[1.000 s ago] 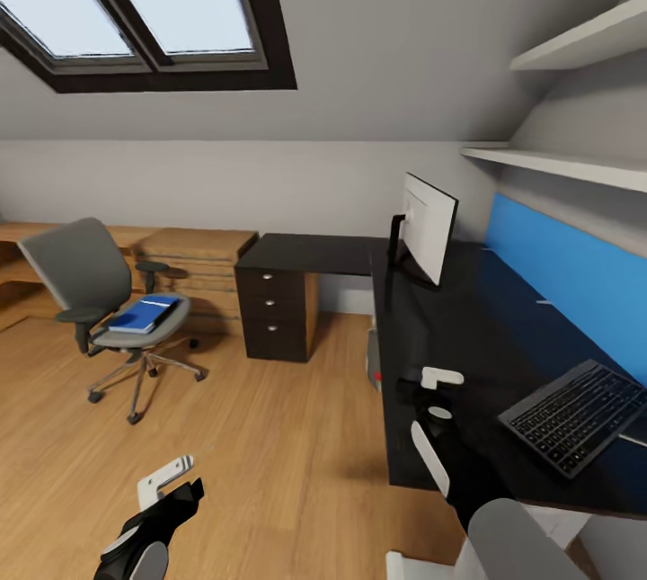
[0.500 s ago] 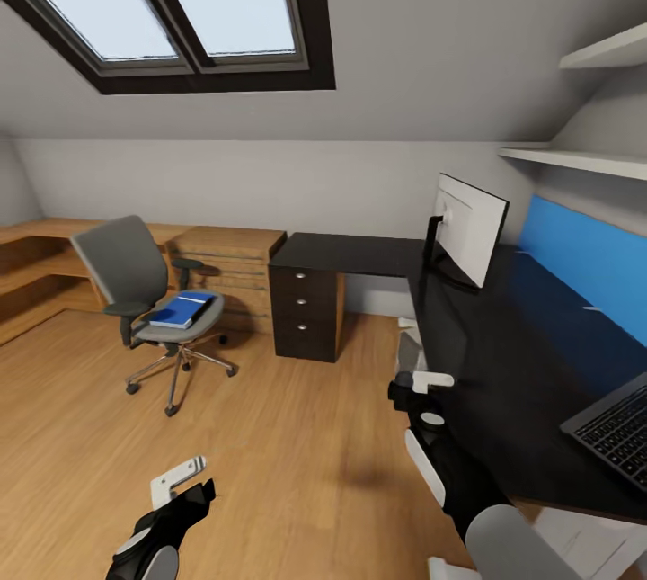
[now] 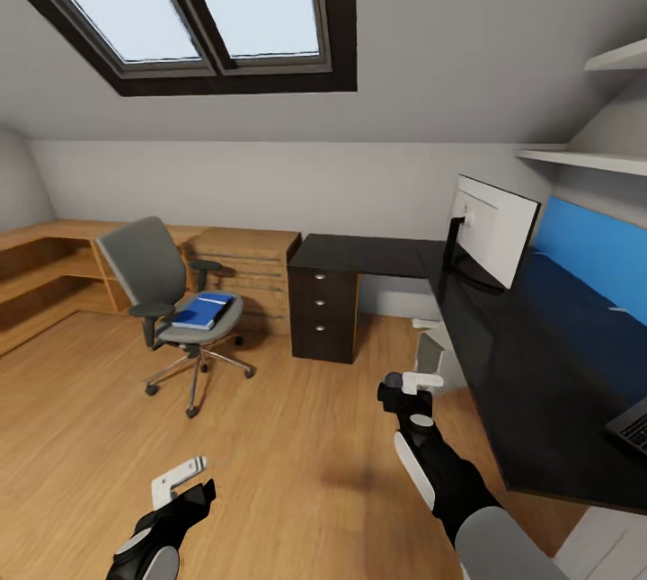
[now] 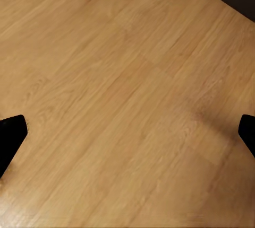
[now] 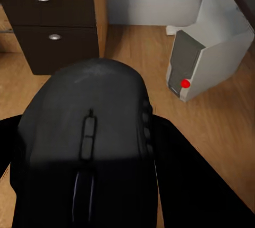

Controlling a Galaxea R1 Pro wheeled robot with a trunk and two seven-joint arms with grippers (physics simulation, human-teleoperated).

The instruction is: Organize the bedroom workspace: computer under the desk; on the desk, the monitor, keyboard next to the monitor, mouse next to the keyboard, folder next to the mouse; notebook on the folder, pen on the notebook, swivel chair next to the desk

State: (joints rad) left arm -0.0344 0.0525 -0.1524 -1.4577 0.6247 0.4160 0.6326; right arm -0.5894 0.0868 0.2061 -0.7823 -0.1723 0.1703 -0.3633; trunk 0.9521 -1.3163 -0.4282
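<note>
The left gripper (image 3: pixel 180 479) hangs released over bare floor (image 3: pixel 270 445), the swivel chair (image 3: pixel 166 297) with the folder (image 3: pixel 204 309) far left. Plenty of open floor lies between. The right gripper (image 3: pixel 409 384) is clenched on the mouse (image 5: pixel 87 143), near the desk (image 3: pixel 530 382) edge; swinging right could clip that edge or the computer (image 5: pixel 204 61).

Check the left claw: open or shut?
Open. In the left wrist view its two black fingertips sit far apart with only bare wood floor between; left claw holds nothing.
</note>
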